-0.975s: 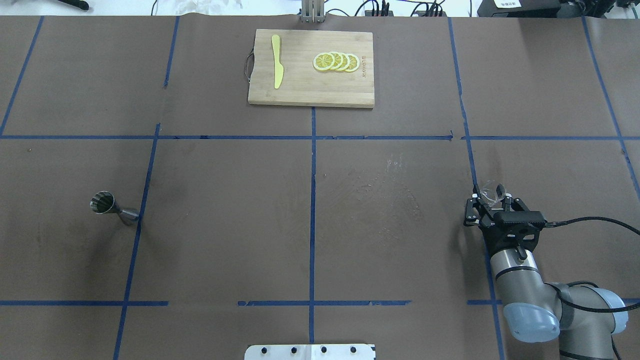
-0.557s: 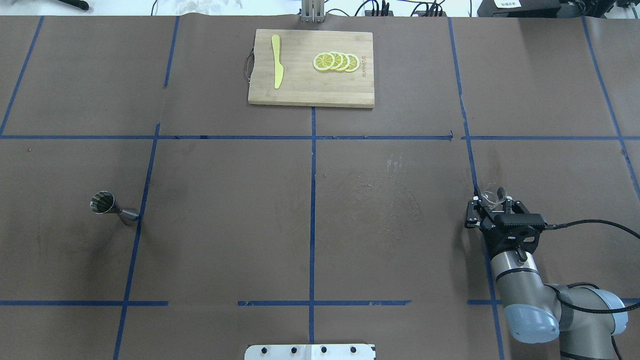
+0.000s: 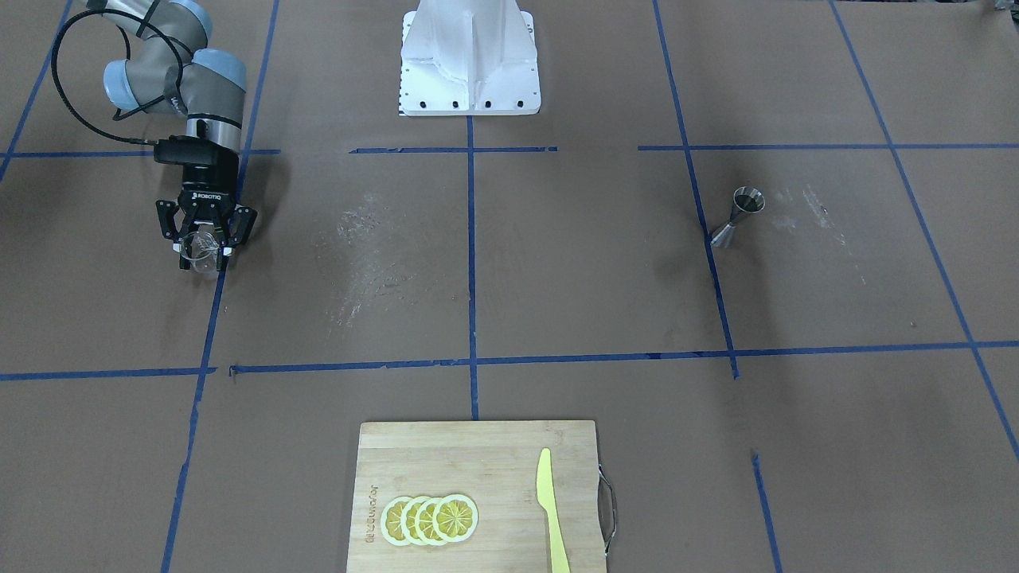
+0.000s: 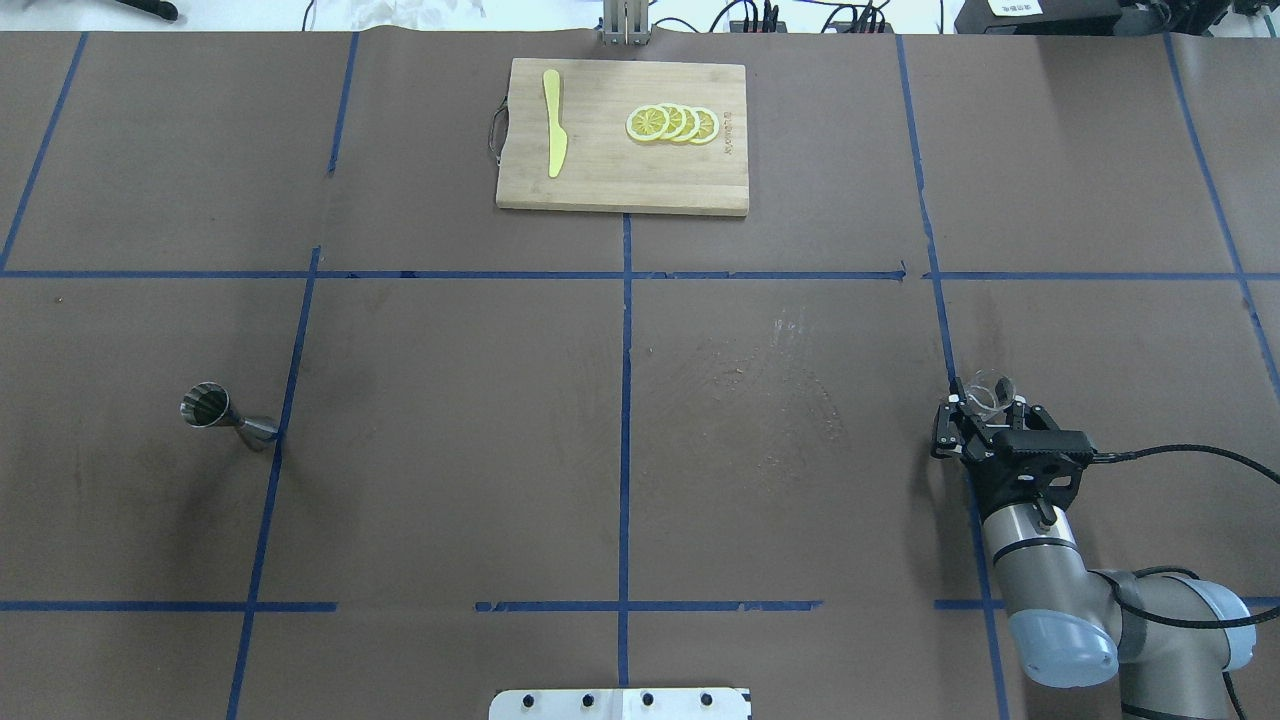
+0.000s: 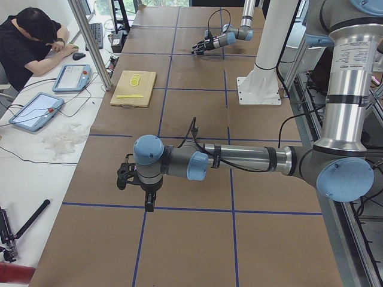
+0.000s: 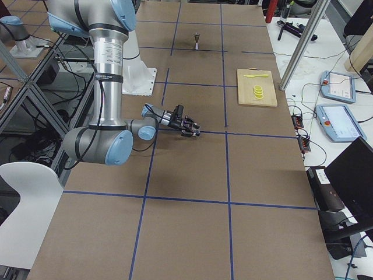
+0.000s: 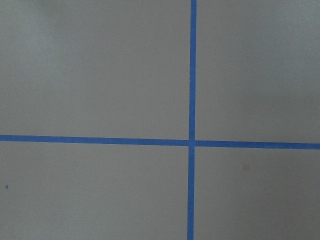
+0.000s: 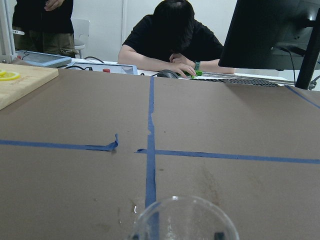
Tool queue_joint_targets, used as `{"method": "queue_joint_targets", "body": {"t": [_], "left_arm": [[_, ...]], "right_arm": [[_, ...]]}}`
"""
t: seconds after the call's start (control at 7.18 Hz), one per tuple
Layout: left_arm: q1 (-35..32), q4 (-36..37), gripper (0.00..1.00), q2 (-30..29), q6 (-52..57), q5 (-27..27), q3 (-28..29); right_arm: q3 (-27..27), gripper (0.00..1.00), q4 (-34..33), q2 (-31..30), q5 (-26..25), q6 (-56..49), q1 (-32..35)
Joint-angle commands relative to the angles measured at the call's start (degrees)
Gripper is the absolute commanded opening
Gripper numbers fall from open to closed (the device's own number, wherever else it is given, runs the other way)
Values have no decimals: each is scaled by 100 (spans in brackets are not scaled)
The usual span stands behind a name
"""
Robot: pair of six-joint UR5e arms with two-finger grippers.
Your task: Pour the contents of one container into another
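Observation:
My right gripper (image 4: 985, 402) sits low over the table at the near right, shut on a small clear glass (image 4: 990, 384) that stands upright between its fingers. From the front, the same gripper (image 3: 201, 247) and glass (image 3: 199, 256) show on the view's left. The glass rim (image 8: 182, 217) fills the bottom of the right wrist view. A steel jigger (image 4: 212, 411) stands alone far off at the left, also seen as the jigger (image 3: 743, 211) from the front. My left gripper (image 5: 128, 176) shows only in the exterior left view, beyond the table's left part; I cannot tell its state.
A wooden cutting board (image 4: 610, 185) lies at the far centre with a yellow knife (image 4: 553, 120) and several lemon slices (image 4: 672, 123) on it. The robot's white base plate (image 4: 620, 703) is at the near edge. Blue tape lines grid the brown cover. One operator sits and another stands beyond the table's far side.
The right gripper has barely moved, and the glass is still in its grip. The jigger and the board have stayed put.

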Motion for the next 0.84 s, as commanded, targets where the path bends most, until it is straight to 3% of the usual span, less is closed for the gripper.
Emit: {"method": "queue_joint_targets", "body": {"t": [0.0, 0.14, 0.7], "left_arm": [[-3, 0, 100, -35, 9, 0, 0], [-3, 0, 100, -35, 9, 0, 0], [-3, 0, 100, -53, 9, 0, 0]], "right_arm": [[12, 46, 0, 0, -1, 131, -26], [12, 99, 0, 17, -27, 209, -26], [12, 100, 0, 44, -133, 280, -43]]}}
